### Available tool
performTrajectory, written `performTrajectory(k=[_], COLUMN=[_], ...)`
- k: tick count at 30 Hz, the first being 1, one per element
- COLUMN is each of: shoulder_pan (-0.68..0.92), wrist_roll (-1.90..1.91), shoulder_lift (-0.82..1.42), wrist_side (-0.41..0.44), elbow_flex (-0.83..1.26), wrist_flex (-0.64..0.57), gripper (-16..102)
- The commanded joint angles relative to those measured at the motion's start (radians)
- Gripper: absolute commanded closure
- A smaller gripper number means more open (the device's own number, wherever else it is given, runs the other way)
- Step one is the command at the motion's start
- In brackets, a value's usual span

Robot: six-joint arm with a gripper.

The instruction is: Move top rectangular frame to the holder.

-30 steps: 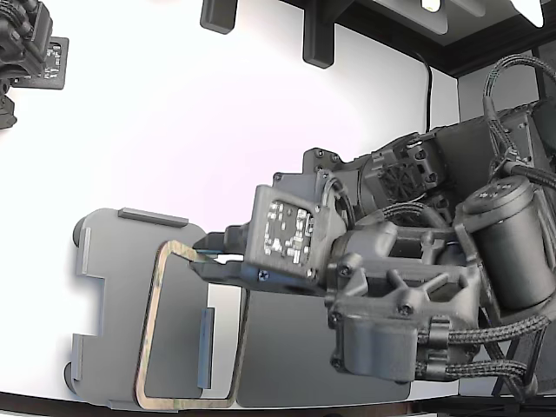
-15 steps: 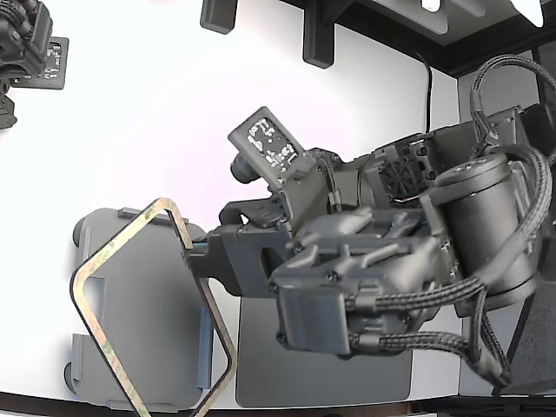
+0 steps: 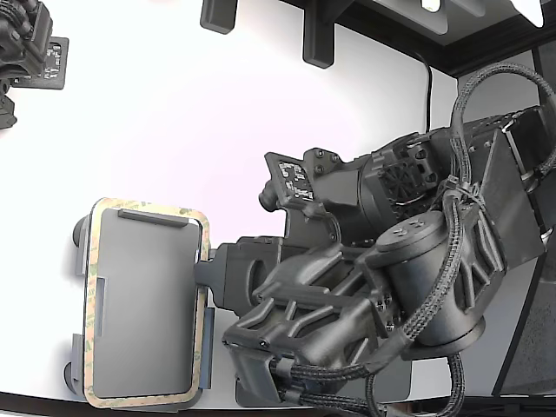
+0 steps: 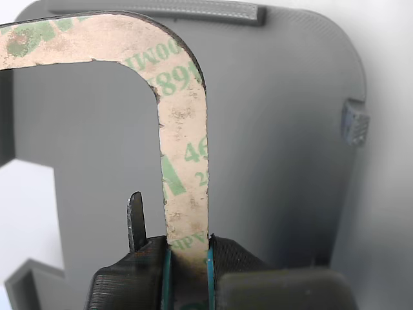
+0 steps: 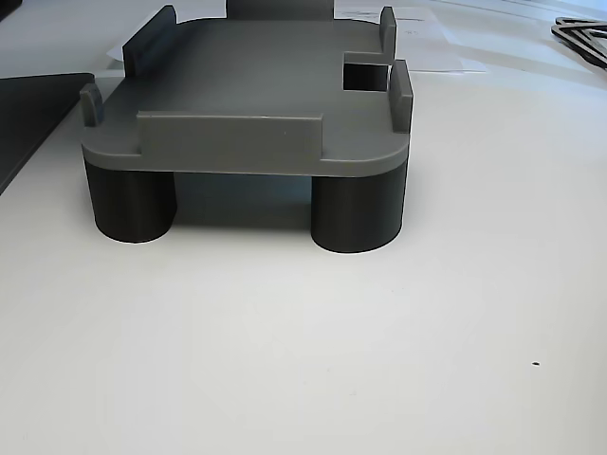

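The top rectangular frame (image 3: 146,210), a thin tan outline with green print, lies level over the holder (image 3: 143,304) and follows its outline in the exterior view. Whether it rests on the plate or hovers just above it, I cannot tell. My gripper (image 3: 202,271) is shut on the frame's long side nearest the arm. In the wrist view the frame's strip (image 4: 184,142) runs up from between my gripper (image 4: 187,265) fingers, with the light grey holder (image 4: 277,129) behind it. The other view shows the holder (image 5: 256,85) on its round feet; no frame shows there.
A dark grey mat (image 3: 252,395) lies beside the holder, mostly hidden under my arm; its edge (image 5: 38,104) shows in the other view. A second arm (image 3: 26,43) sits at the far upper left of the exterior view. Dark thin outlines (image 5: 580,36) lie at the back.
The frame was tilted up and skewed half a second ago; now it is flat and squared over the holder. My wrist has rolled and the arm has shifted left in the exterior view.
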Motion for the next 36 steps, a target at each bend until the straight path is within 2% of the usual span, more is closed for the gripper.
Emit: performTrajectory(k=[1, 10, 20, 36], shoulder_pan=[-0.005, 0.005, -0.02, -0.029], wrist_roll=[0.012, 0.009, 0.008, 0.017], shoulder_lift=[0.011, 0.035, 0.084, 0.087], wrist_side=[-0.02, -0.083, -0.098, -0.117], elbow_flex=[-0.025, 0.072, 0.166, 0.209], wrist_flex=[0.009, -0.063, -0.137, -0.164], gripper=[97, 97, 97, 97])
